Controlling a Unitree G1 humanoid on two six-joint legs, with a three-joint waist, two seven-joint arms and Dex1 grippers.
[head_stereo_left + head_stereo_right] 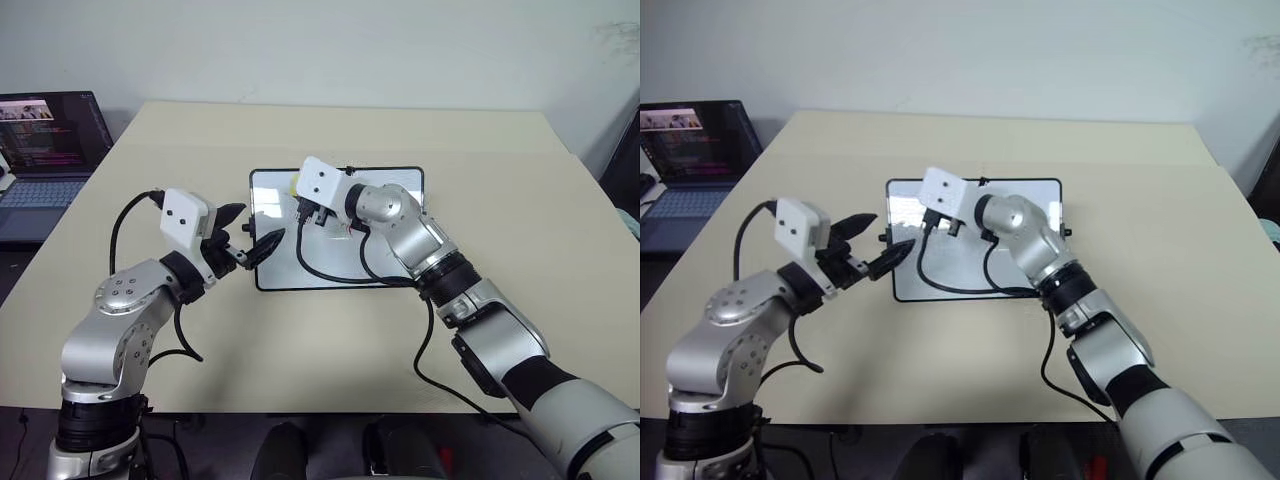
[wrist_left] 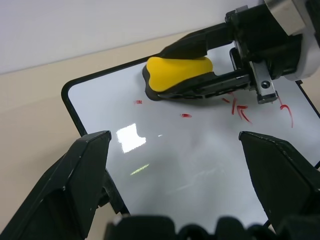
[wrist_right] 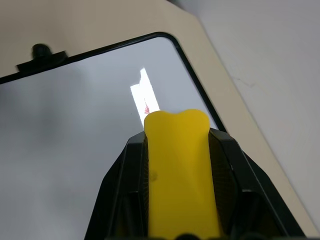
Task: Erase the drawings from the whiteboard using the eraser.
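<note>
The whiteboard [image 1: 330, 262] lies flat in the middle of the table. The drawings [image 2: 239, 107] are red marks on it, with small red flecks [image 2: 186, 115] nearer the eraser. My right gripper [image 3: 177, 140] is shut on the yellow eraser [image 2: 185, 70], over the board's far left part. The eraser's dark underside looks to be at the board's surface. My left gripper [image 1: 252, 228] stands open at the board's left edge, with nothing between its fingers.
An open laptop [image 1: 50, 150] sits at the table's far left, off the corner. Black cables [image 1: 330, 275] from my right wrist loop over the board. Bare tabletop [image 1: 520, 200] stretches to the right of the board and behind it.
</note>
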